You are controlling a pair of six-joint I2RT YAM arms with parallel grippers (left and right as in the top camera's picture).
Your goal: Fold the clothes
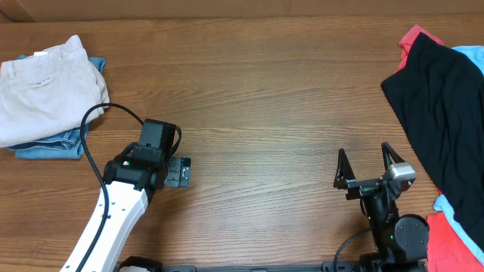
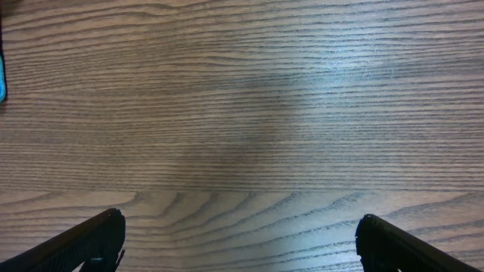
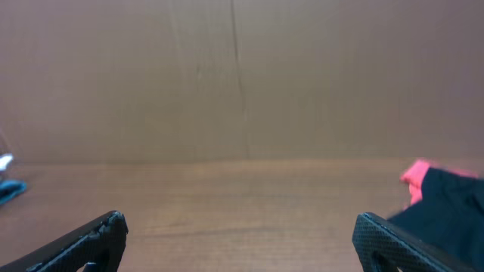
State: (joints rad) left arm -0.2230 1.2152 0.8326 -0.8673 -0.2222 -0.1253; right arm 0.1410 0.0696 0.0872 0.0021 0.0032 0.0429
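The clothes lie in two groups. Folded pale beige shorts (image 1: 41,87) rest on a blue garment (image 1: 53,145) at the table's far left. At the right edge a black garment (image 1: 442,98) is spread over red cloth (image 1: 414,36) and light blue cloth (image 1: 470,54). My left gripper (image 1: 181,171) hovers low over bare wood right of the folded stack, open and empty (image 2: 238,227). My right gripper (image 1: 363,149) stands open and empty (image 3: 238,227) left of the black garment (image 3: 446,200), apart from it. A red corner (image 3: 414,175) shows behind that garment.
The wooden table (image 1: 265,98) runs between the two groups of cloth. A black cable (image 1: 94,121) loops from the left arm toward the folded stack. More red cloth (image 1: 454,238) lies at the near right corner. A brown wall (image 3: 242,75) backs the table.
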